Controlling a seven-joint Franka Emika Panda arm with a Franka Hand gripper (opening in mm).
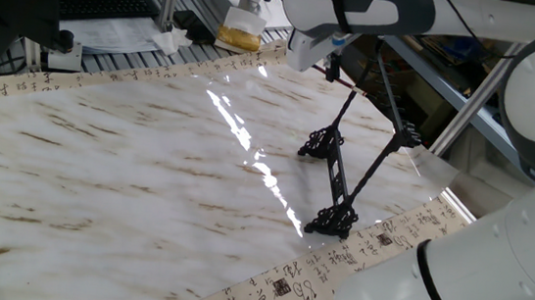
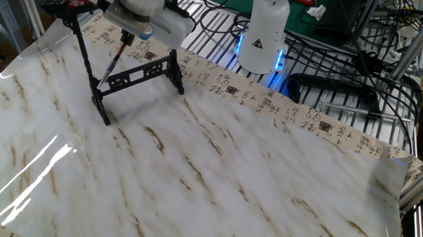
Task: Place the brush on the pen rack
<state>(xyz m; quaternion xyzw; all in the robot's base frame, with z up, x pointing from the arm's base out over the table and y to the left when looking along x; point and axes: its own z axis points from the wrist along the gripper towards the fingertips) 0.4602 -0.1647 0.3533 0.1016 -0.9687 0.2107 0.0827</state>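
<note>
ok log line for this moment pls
phase: placing | gripper: shut on brush, above pen rack | brush: hanging tilted, not released | pen rack: upright on table

White arm reaching over the table's far edge, gripper pointing down, fingers apparently closed, partly hidden

The counter looks like pale marble with brown veins under a glossy clear sheet that throws bright glare streaks. Its border is matt paper or cloth printed with black characters. The rack is thin black metal with a dull, dark finish. The brush has a smooth dark shaft. The arm is smooth, glossy white plastic, and the claw shares that white casing.
</note>
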